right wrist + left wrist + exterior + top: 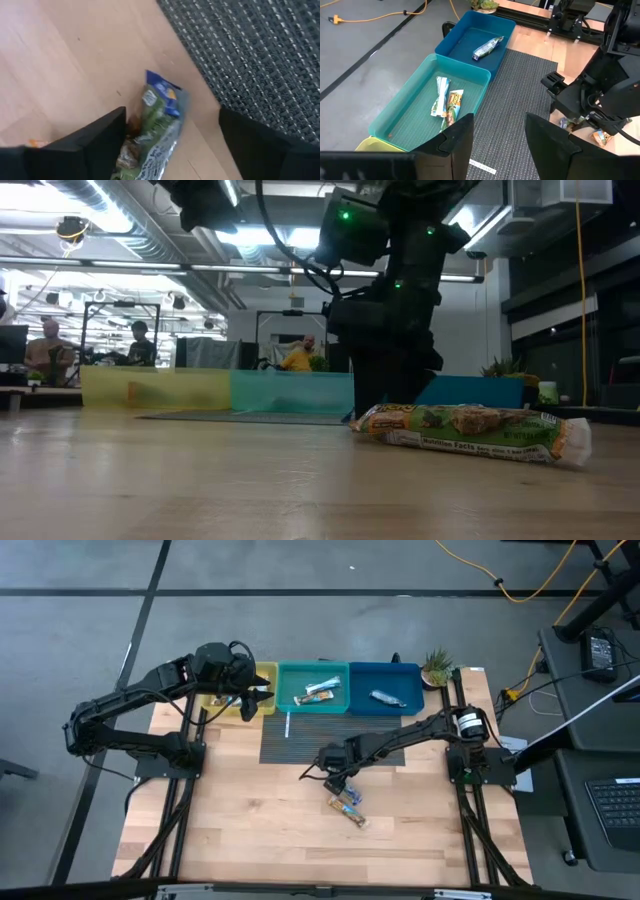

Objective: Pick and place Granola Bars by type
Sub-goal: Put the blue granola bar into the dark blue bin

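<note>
Here the wooden table carries a yellow bin, a teal bin holding two granola bars, and a blue bin with a silver-wrapped bar. The left tool hovers over the yellow bin, fingers parted and empty. The right tool hangs wide open over a green-and-blue bar on the table, near a tan bar.

Below the right gripper, on the table: two bars. Behind it: mat, then three bins.

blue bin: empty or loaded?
Loaded. The blue bin holds one silver-wrapped bar, seen lying on its floor in both the high view and the left wrist view; nothing else shows in it.
</note>
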Controlling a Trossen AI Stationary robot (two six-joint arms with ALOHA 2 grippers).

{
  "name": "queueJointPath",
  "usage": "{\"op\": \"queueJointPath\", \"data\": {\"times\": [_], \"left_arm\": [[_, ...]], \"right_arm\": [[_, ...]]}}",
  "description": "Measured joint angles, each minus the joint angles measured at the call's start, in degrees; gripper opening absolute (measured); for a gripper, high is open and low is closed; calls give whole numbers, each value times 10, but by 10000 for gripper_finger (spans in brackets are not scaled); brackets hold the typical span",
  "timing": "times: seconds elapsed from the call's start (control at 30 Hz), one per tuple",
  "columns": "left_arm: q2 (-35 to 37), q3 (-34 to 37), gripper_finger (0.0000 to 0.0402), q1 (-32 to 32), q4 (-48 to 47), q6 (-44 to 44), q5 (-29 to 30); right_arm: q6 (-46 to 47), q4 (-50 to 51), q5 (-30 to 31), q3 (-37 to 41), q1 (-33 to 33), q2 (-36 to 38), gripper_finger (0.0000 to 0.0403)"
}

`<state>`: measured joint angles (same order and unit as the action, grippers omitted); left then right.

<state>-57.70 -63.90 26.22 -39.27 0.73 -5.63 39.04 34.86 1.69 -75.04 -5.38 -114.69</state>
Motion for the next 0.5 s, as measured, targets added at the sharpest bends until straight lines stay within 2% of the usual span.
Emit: {"op": "queueJointPath", "data": {"times": [0.3, 0.43, 0.5], "left_arm": [[0, 0, 168, 0, 0, -4, 0], [0, 0, 169, 0, 0, -11, 0], [0, 0, 169, 0, 0, -11, 1]], "right_arm": [[12, 7, -9, -2, 0, 0, 169], [-13, 64, -21, -40, 0, 0, 103], [-36, 125, -11, -74, 0, 0, 75]]}}
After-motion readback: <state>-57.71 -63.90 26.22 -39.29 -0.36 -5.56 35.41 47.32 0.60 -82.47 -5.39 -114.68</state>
